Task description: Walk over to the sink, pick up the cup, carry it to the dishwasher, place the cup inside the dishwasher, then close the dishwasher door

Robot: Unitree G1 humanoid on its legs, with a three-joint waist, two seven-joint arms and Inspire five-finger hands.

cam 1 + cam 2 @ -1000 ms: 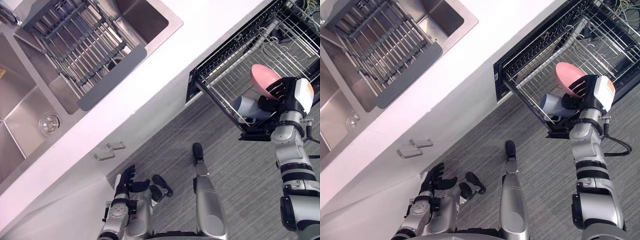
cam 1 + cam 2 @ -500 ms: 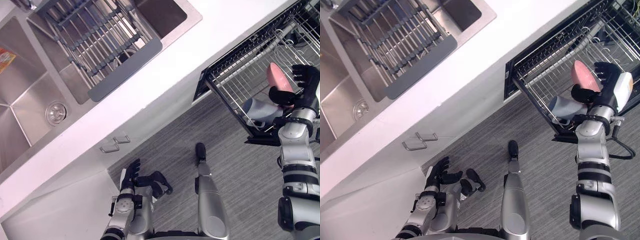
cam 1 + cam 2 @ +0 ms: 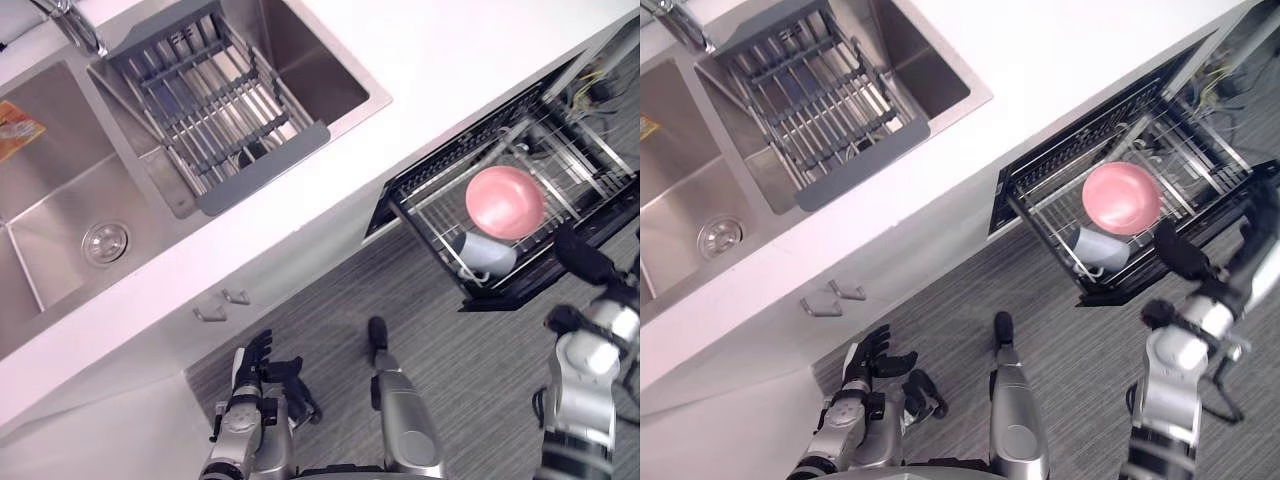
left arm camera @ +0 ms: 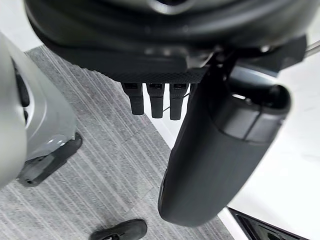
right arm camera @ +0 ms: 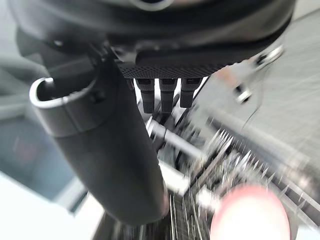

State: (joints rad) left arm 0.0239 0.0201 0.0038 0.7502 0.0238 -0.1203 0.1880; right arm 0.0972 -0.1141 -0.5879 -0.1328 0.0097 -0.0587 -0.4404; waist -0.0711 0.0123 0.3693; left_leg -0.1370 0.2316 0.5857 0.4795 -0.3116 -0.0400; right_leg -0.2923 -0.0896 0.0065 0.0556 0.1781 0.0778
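Pink cup [image 3: 505, 202] racked, door not yet shut
Cup sits in the pulled-out dishwasher rack [image 3: 432, 222] at right of frame, beside a grey mug [image 3: 487, 256]. Right hand [image 3: 585, 262] is lower right, fingers straight, empty. Best to push the rack's front edge squarely, flat-fingered. Left hand [image 3: 250, 362] idle, open, bottom left.
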